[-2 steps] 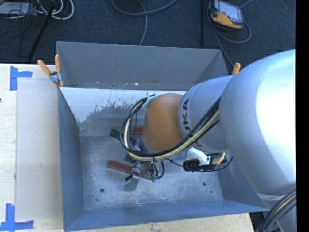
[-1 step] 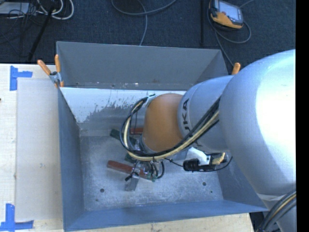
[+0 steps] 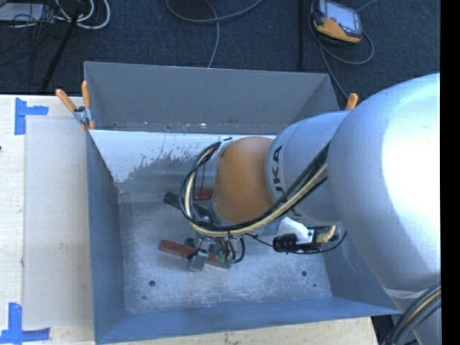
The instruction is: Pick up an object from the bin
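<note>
My gripper [image 3: 207, 254] is low over the middle of the bin floor, mostly hidden under the arm's orange cover. A flat reddish-brown bar [image 3: 172, 247] lies on the floor just left of it and reaches up to its tip. Whether the bar is gripped I cannot tell. Farther back, a small dark piece [image 3: 171, 198] lies near the foot of the back wall. A red piece [image 3: 205, 192] beside it is partly hidden behind the arm's cables.
The arm reaches in from the right and covers the right half of the bin. A white thing [image 3: 293, 228] with a black and yellow end [image 3: 309, 241] shows under the arm's edge. The left and front floor is bare grey metal.
</note>
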`<move>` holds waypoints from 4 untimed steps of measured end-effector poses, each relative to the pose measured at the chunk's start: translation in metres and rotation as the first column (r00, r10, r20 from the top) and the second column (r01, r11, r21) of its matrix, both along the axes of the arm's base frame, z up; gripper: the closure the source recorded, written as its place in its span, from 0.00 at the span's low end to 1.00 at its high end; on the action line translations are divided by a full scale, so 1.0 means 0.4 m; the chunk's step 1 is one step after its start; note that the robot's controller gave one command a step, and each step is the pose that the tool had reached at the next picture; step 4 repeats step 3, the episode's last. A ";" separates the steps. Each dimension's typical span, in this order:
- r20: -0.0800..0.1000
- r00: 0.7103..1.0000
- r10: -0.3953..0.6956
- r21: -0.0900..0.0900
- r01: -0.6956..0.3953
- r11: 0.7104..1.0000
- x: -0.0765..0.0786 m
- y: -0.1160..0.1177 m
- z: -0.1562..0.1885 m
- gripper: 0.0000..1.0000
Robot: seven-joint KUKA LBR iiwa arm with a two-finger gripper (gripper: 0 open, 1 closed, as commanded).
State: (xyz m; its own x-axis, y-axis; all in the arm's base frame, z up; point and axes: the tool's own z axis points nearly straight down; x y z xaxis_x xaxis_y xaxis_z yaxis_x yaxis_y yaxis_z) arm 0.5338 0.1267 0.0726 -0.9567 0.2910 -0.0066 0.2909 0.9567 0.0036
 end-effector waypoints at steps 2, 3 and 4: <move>-0.004 1.000 0.000 0.000 0.000 1.000 0.004 0.000 0.187 1.00; -0.005 1.000 0.001 0.000 -0.001 1.000 0.006 0.001 0.277 1.00; -0.005 1.000 0.001 0.000 -0.001 1.000 0.006 0.001 0.277 1.00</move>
